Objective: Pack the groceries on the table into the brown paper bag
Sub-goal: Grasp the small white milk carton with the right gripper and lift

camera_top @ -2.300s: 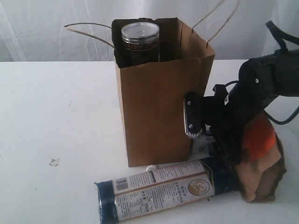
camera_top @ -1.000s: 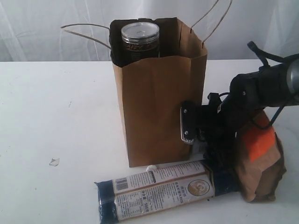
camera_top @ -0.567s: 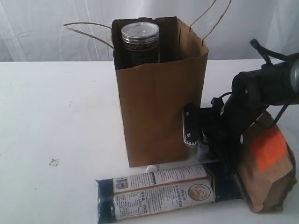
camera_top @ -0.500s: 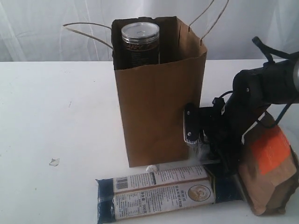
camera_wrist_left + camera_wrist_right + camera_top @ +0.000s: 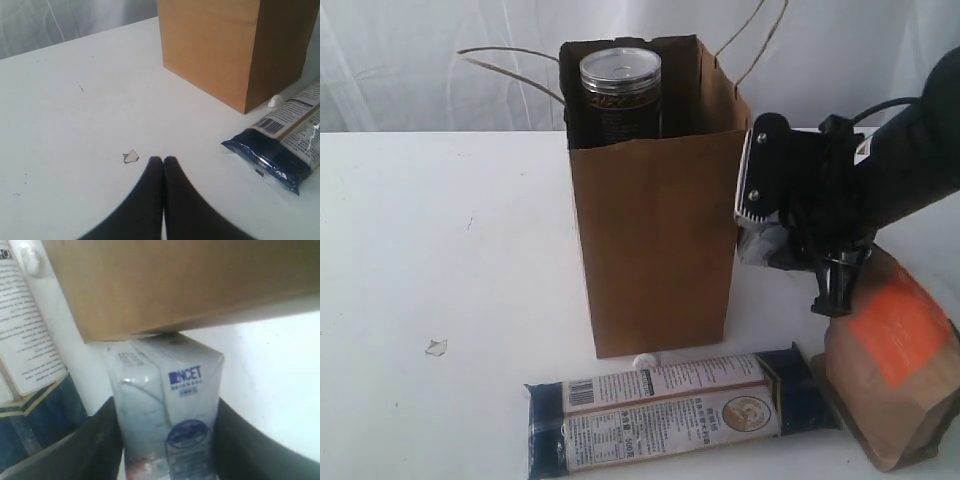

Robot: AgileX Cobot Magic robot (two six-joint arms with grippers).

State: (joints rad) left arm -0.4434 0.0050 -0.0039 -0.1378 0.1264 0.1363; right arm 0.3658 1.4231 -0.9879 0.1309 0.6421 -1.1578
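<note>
Your right gripper (image 5: 167, 430) grasps the small blue-white packet (image 5: 185, 375), centre-right, beside the brown paper bag (image 5: 655, 240), ready to clear its rim. Left gripper (image 5: 163, 162): clenched, empty.

Plain white surface (image 5: 440, 250). At centre, upright paper bag (image 5: 655, 240), mouth open. Just in front of bag, long packet (image 5: 670, 405) lying flat, label up, running left to right. At right, pouch (image 5: 895, 370), tilted, against packet's right end. Small white bit (image 5: 642, 361) between bag's base and packet. Clear scrap (image 5: 436, 347) well to left, apart.
</note>
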